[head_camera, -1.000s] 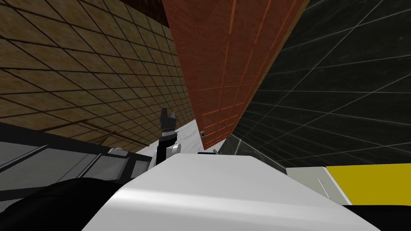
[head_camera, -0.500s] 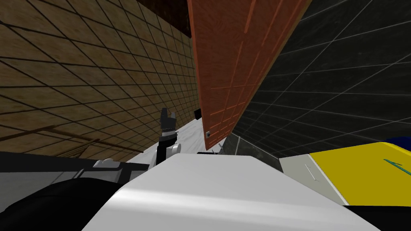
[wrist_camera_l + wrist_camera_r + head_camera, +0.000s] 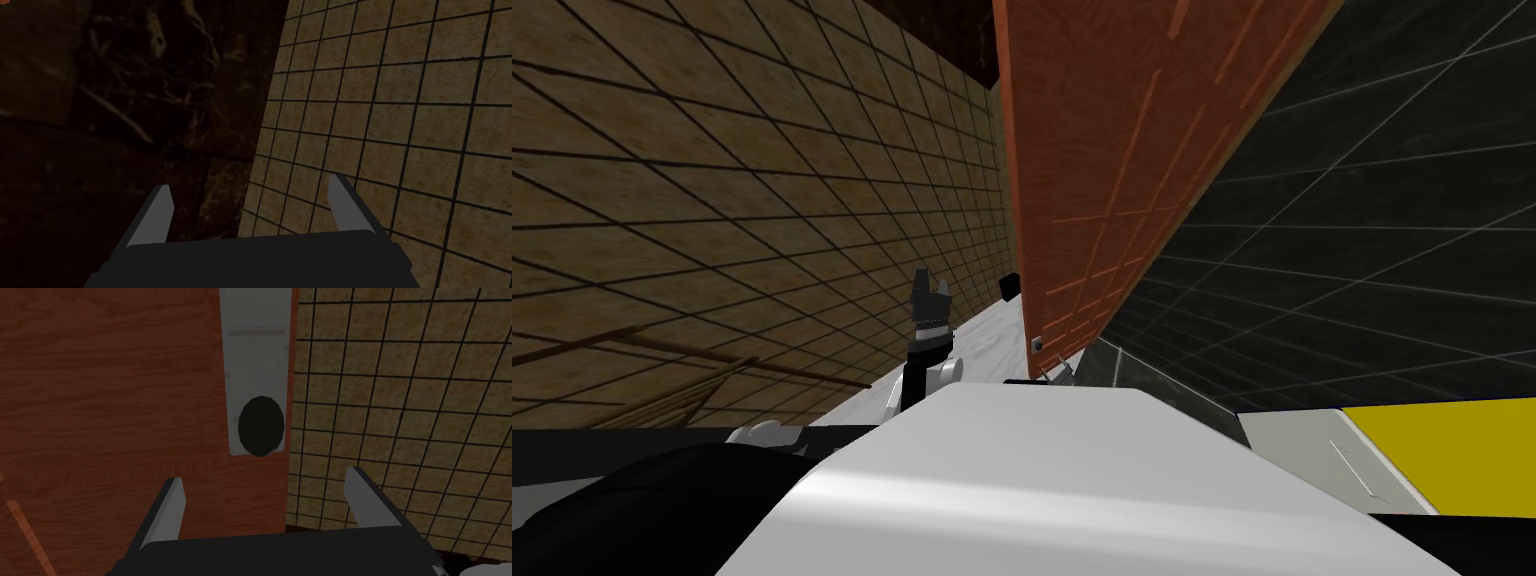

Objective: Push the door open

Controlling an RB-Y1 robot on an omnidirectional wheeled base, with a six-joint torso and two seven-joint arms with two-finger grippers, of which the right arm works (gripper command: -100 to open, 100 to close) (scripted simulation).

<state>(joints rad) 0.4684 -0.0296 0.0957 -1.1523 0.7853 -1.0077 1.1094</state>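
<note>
One reddish-brown, wood-grained panelled door (image 3: 1112, 150) rising just ahead, right of centre in the head view. Set between a tan tiled wall with dark grout (image 3: 712, 200) on the left and a near-black tiled wall (image 3: 1362, 250) on the right. Free edge turned toward the tan wall and apart from it, with a strip of pale whitish floor (image 3: 982, 335) between. Low on that edge, a small grey fitting (image 3: 1037, 343); just beyond it, a small black block (image 3: 1009, 287), too small to identify.

Close in the right wrist view: a narrow light grey plate (image 3: 255, 348) set along the door's edge, bearing a black oval shape (image 3: 261, 426), knob or hole impossible to tell. Right gripper (image 3: 264, 477) pointed at that edge, the oval just past the fingertips. Fingers spread wide, nothing clamped; contact with the door not discernible.

Left gripper (image 3: 248, 182) raised left of the door near the tan wall, fingers likewise apart and gripping nothing. Aimed at the corner where the tan tiles meet a dark, marbled brown surface (image 3: 125, 100).

At the lower right of the head view, a flat yellow slab (image 3: 1442, 450) bordered by a light grey panel (image 3: 1302, 450).
</note>
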